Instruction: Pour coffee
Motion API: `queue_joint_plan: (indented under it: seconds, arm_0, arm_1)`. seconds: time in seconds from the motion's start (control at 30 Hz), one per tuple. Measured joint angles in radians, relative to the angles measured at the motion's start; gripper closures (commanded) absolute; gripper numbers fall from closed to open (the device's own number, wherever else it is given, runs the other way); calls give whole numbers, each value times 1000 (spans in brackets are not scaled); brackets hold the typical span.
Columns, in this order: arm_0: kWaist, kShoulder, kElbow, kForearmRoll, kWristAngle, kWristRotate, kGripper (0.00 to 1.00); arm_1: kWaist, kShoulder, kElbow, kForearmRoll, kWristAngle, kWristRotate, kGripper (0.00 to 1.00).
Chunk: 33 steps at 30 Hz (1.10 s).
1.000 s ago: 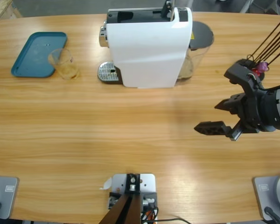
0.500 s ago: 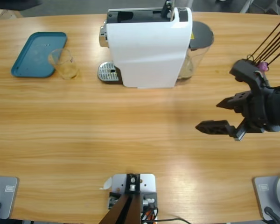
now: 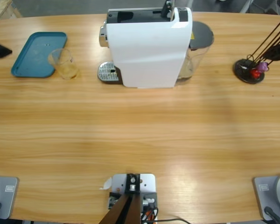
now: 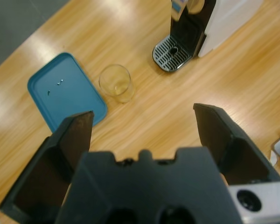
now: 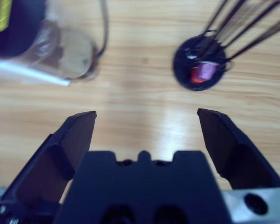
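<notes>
A long wooden table (image 3: 140, 135) with pale honey grain fills the overhead view. Near its far edge, around the middle, stands a boxy white coffee machine (image 3: 147, 49) with a round perforated metal drip tray (image 3: 108, 72) at its left foot and a clear plastic water tank (image 3: 196, 51) with a dark lid on its right side. To the left of the machine lies a teal rectangular plastic tray (image 3: 35, 53) with rounded corners, and a small clear tumbler (image 3: 63, 63) with a faint yellowish tint stands upright on the table, just beside the tray's right edge and a short way left of the drip tray. No dark coffee can be seen in the tumbler or anywhere else on the table. Towards the far right sits a round black capsule stand (image 3: 248, 71) with thin dark wire rods rising from it and a red and a purple capsule at its base. Neither arm's body appears in the overhead view; only a small dark shape shows at each of the far left and far right edges. The left gripper (image 4: 144, 121) has its two black jaws spread wide with nothing between them, hovering high above the table and looking down on the tumbler, tray and drip tray. The right gripper (image 5: 147, 121) is likewise spread wide and empty, above bare wood between the water tank and the capsule stand.
</notes>
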Motion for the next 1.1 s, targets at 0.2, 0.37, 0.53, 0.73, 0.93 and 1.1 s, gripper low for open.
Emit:
queue_joint_plan:
  seconds: [0.2, 0.37, 0.53, 0.73, 0.93, 1.1]
  arm_0:
    - [-1, -49, 92, -5, 0, -6, 78]
    - [-1, -64, 133, -26, 0, -28, 78]
    - [-1, -75, 141, -27, 0, -34, 78]
    - [-1, -90, 159, -27, 0, -56, 78]
    - [-1, -91, 162, -27, 0, -64, 78]
    - [-1, -91, 162, -27, 0, -64, 78]
  arm_1:
    - [-7, -75, 171, -214, -89, 32, 102]
    - [-7, -66, 224, -284, -101, 52, 101]
    - [-7, 37, 222, -300, -101, 53, 105]
    - [-57, 132, 219, -300, -99, 53, 105]
    - [-141, 155, 219, -303, -79, 53, 110]
    - [-149, 205, 219, -329, -46, 53, 110]
